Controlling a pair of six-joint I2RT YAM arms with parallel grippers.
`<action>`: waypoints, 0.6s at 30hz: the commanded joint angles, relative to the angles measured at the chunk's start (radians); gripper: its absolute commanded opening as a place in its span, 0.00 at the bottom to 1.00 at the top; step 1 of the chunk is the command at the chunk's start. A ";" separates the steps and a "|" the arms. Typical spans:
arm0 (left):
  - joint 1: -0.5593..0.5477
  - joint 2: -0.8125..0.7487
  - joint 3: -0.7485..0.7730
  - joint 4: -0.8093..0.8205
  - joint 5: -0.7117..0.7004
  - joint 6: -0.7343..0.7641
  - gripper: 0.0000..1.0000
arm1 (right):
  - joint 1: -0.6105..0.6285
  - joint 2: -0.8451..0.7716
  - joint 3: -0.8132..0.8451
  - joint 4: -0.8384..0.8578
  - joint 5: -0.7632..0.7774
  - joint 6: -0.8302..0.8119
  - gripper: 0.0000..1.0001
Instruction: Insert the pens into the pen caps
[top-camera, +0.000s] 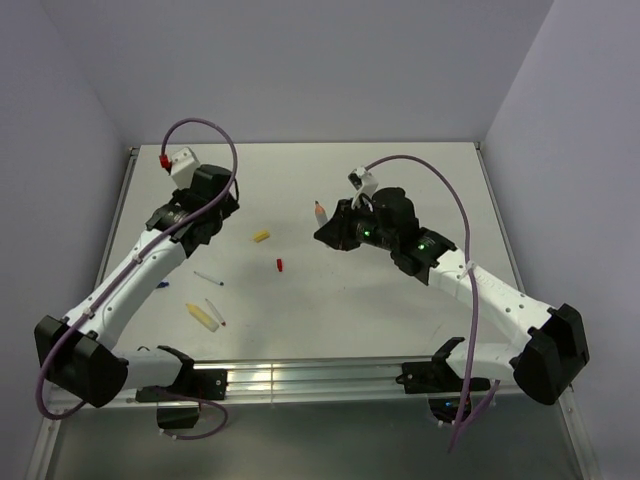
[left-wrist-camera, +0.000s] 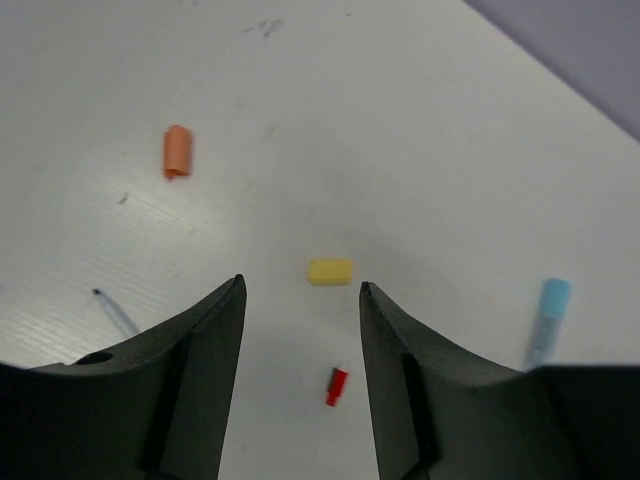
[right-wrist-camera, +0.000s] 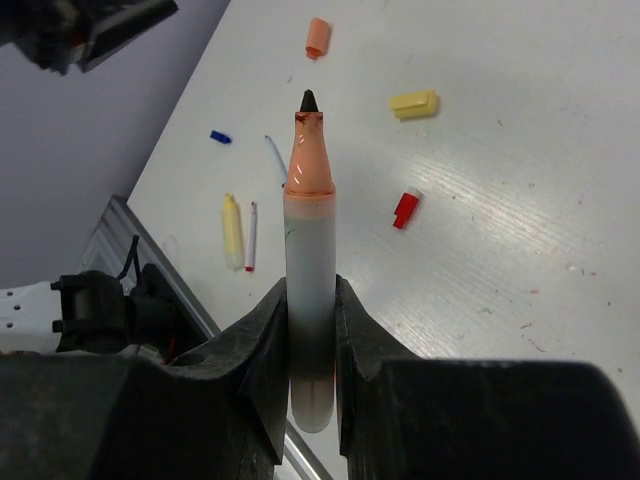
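Orange pen (right-wrist-camera: 309, 190) | gripped by right tool (right-wrist-camera: 310, 297) | left tool (left-wrist-camera: 301, 290) spread wide

Left pincer (left-wrist-camera: 300, 290) gapes open, angled downward — right pincer (right-wrist-camera: 310, 300) is clamped tight on the orange pen (right-wrist-camera: 309, 230).

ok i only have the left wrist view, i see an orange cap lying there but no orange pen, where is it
observer: The right pincer is shut on the orange pen, uncapped, its tip pointing away from the wrist.
operator: and the yellow one
observer: The yellow pen lies flat on the table, side by side with a thin red-tipped pen.
operator: any cap i'm missing
observer: A dark blue cap lies loose, touching nothing.
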 joint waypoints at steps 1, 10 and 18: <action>0.138 0.017 -0.040 -0.006 0.080 0.091 0.53 | -0.027 -0.026 0.014 0.020 -0.056 -0.018 0.00; 0.338 0.289 0.023 0.046 0.175 0.185 0.56 | -0.089 -0.032 -0.014 0.036 -0.116 -0.001 0.00; 0.415 0.493 0.121 0.062 0.208 0.246 0.53 | -0.097 -0.037 -0.020 0.046 -0.131 0.005 0.00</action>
